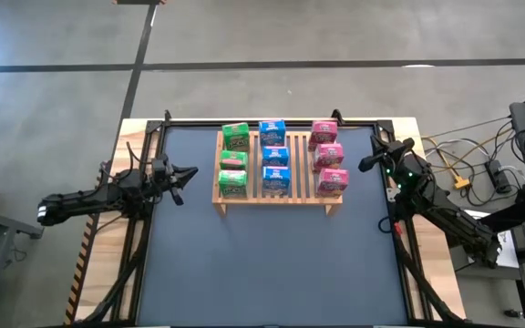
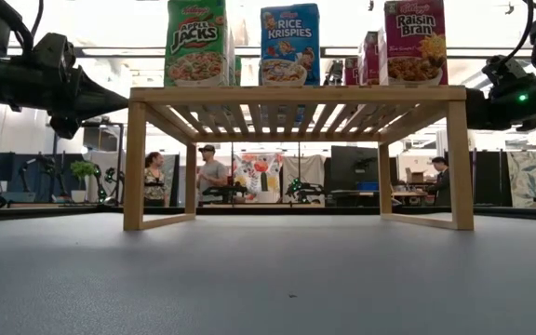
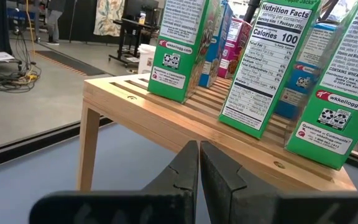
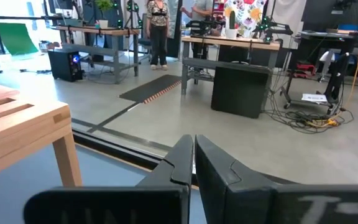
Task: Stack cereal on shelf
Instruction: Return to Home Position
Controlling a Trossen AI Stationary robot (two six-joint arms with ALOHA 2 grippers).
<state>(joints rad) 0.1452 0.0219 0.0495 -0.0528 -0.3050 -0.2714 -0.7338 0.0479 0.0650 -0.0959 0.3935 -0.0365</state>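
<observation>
— So, is everything stacked?
— Looks it. The slatted light-wood shelf (image 1: pixel 301 182) sits between the grippers. Nine printed cardboard boxes stand on it: green boxes (image 1: pixel 233 160) nearest the left gripper (image 1: pixel 194 171), blue boxes (image 1: pixel 274 157) midway, pink boxes (image 1: pixel 328 155) nearest the right gripper (image 1: pixel 364 165).
— Fingers?
— Both pinched together, empty. I'd back each arm outward, clear of the shelf's legs.
</observation>
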